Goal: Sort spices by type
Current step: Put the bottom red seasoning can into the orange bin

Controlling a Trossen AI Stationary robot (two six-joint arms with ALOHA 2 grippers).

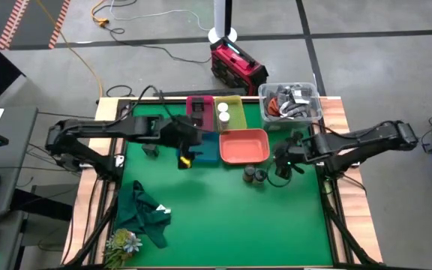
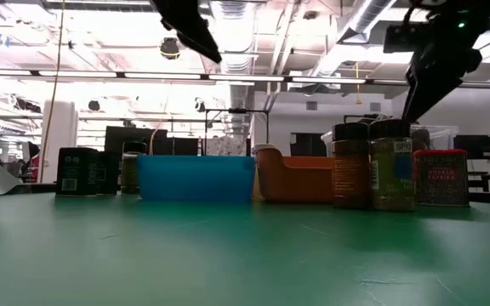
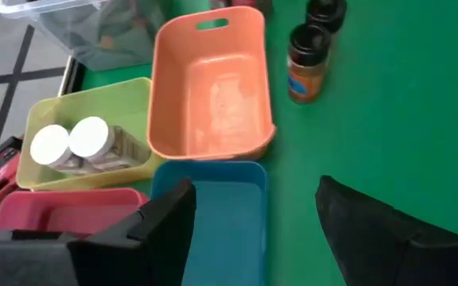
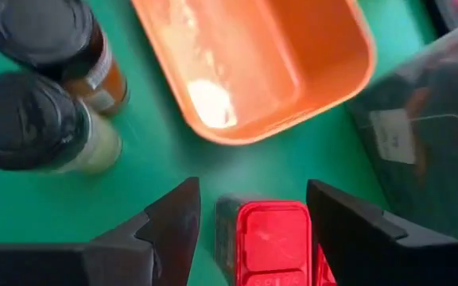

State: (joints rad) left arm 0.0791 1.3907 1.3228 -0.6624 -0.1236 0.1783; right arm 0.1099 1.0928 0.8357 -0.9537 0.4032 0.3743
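Note:
My right gripper (image 4: 253, 199) is open and hovers above a magenta-red cube (image 4: 273, 238), one finger on either side of it; in the low view it (image 2: 432, 76) hangs well above the cube (image 2: 441, 178), which stands on the mat. Two dark round jars (image 4: 42, 95) stand beside the cube, next to the orange tray (image 4: 253, 63). My left gripper (image 3: 257, 206) is open, empty and raised over the blue tray (image 3: 221, 214). Two white-topped jars (image 3: 74, 143) stand in the yellow-green tray (image 1: 229, 112). Dark boxy tins (image 2: 79, 170) stand at the table's left.
The pink tray (image 1: 199, 109) sits at the far edge beside the yellow-green one. A clear bin of cables (image 1: 291, 101) stands at the far right corner. A crumpled green cloth (image 1: 145, 214) and a small plant (image 1: 122, 241) lie near the left near corner. Green mat (image 1: 231, 217) lies between.

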